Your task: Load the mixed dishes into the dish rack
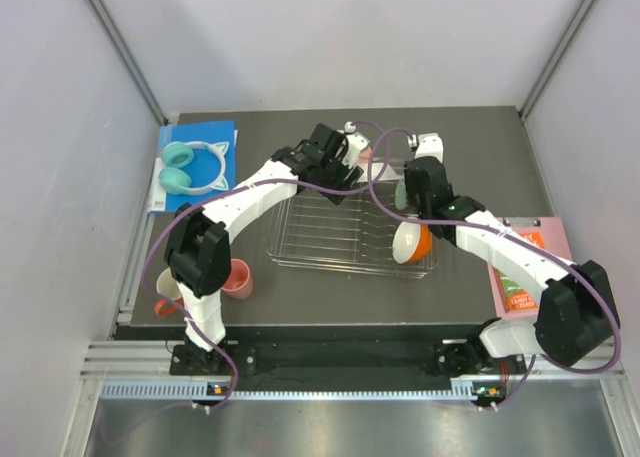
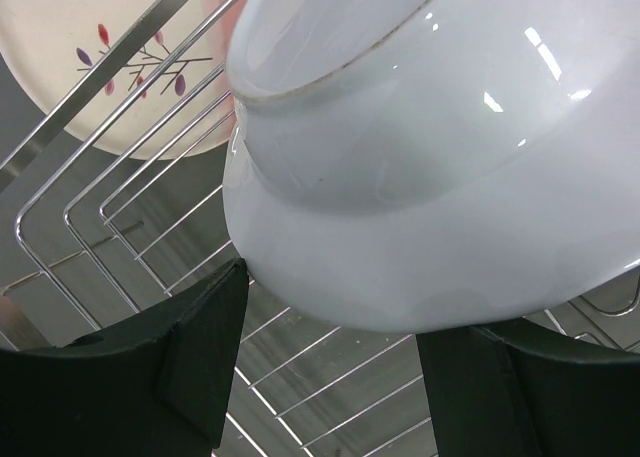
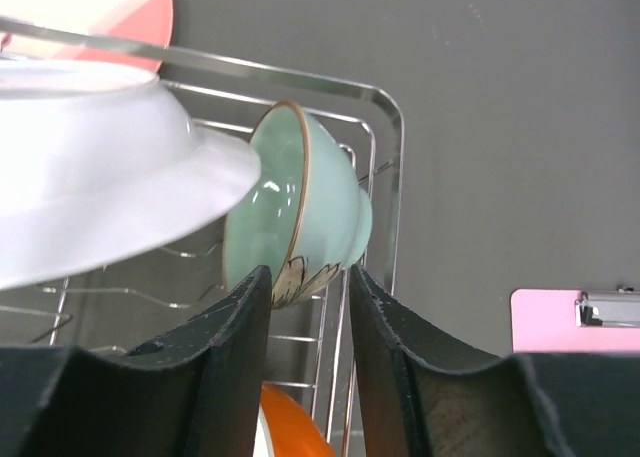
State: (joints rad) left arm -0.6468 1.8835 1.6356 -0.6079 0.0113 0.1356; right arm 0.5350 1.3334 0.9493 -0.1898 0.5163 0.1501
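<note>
The silver dish rack (image 1: 300, 239) stands mid-table. In the left wrist view the white bowl (image 2: 440, 157) leans over the rack bars (image 2: 60, 227), with the pink-and-cream plate (image 2: 100, 67) behind it. My left gripper (image 2: 335, 307) is open at the white bowl's lower edge, its jaws wide apart. My right gripper (image 3: 308, 277) is open with a narrow gap, just short of the mint-green bowl (image 3: 300, 217), which stands on edge in the rack's corner (image 3: 385, 157). The orange bowl (image 1: 412, 243) lies in the rack. The pink cup (image 1: 238, 277) and orange mug (image 1: 165, 302) sit on the table by the left arm.
A teal ring-shaped headset (image 1: 190, 167) lies on a flat blue board (image 1: 225, 137) at the back left. A pink clipboard (image 1: 545, 247) lies under the right arm at the right edge. Grey walls close in both sides.
</note>
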